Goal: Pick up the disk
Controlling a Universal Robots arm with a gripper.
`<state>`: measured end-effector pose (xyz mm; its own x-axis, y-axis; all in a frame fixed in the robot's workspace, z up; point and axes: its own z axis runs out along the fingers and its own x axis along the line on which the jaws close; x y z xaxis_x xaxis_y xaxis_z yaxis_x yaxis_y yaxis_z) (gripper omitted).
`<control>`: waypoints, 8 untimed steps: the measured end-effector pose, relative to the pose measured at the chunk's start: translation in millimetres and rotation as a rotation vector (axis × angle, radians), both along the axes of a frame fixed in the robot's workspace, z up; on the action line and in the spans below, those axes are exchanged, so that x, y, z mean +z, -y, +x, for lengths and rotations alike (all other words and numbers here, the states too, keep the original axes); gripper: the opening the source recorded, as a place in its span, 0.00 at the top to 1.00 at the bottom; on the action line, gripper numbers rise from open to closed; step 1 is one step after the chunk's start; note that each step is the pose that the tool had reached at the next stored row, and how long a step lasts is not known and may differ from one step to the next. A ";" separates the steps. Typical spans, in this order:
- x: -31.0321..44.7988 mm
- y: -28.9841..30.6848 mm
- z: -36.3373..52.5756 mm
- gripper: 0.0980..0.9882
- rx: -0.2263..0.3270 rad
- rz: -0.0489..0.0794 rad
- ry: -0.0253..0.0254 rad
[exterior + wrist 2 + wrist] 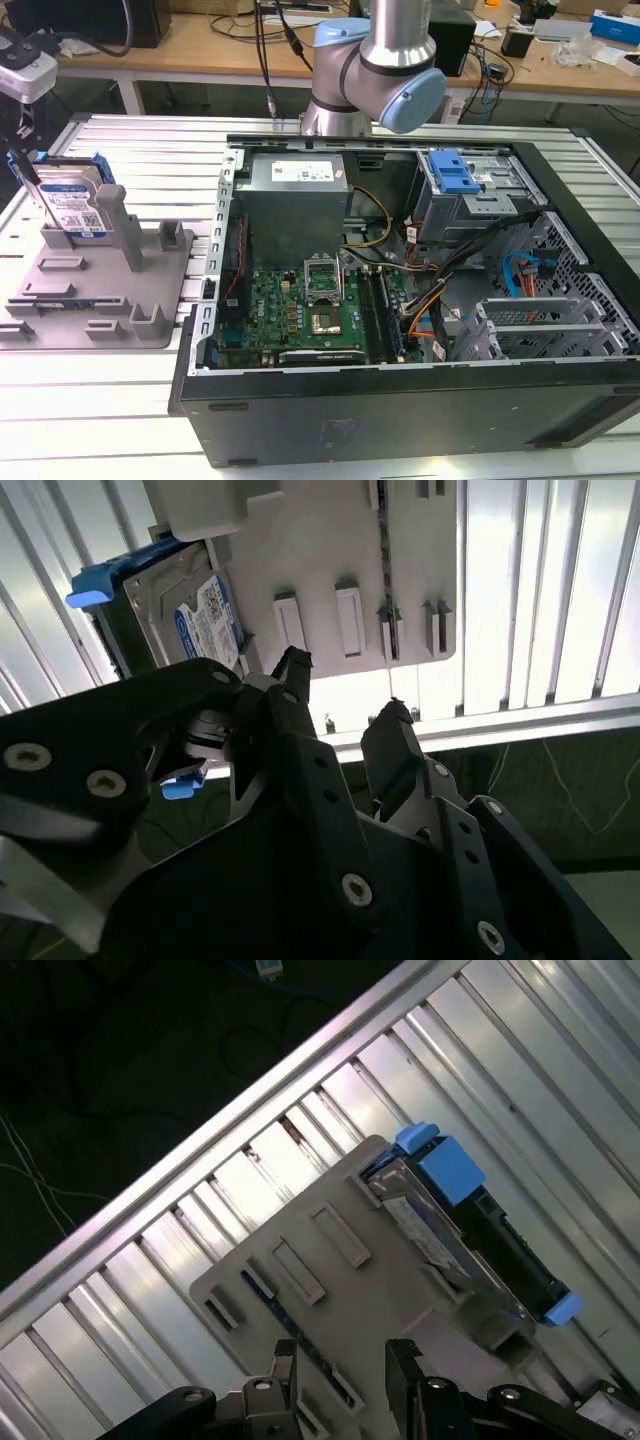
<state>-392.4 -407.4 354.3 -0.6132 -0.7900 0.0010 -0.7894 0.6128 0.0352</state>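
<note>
The disk (pixel 75 205) stands on edge in the grey holder plate (pixel 100 290) at the exterior view's left, silver with a white-and-blue label and blue side rails. Both wrist views look down on the disk (pixel 195 620) (pixel 430 1240) and the holder plate (pixel 330 570) (pixel 300 1260). My gripper (pixel 345 695) (pixel 342 1355) hangs above the plate's slotted part, off to one side of the disk and apart from it. Its black fingers (pixel 395 730) stand open with nothing between them.
An open computer case (pixel 400 300) fills the middle and the exterior view's right, with the arm's base (pixel 370 60) behind it. The plate lies on a slatted aluminium table (pixel 150 140), whose edge (pixel 200 1150) drops to a dark floor with cables.
</note>
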 end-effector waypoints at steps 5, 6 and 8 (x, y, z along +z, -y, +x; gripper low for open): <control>0.0 0.0 0.0 0.57 0.099 0.000 0.0000; 0.0 0.0 0.0 0.57 0.128 0.000 0.0000; -0.2 0.0 0.0 0.57 0.188 0.000 0.0000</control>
<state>-392.4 -407.4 354.1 -0.4547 -0.8906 0.0010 -0.8901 0.4545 0.0352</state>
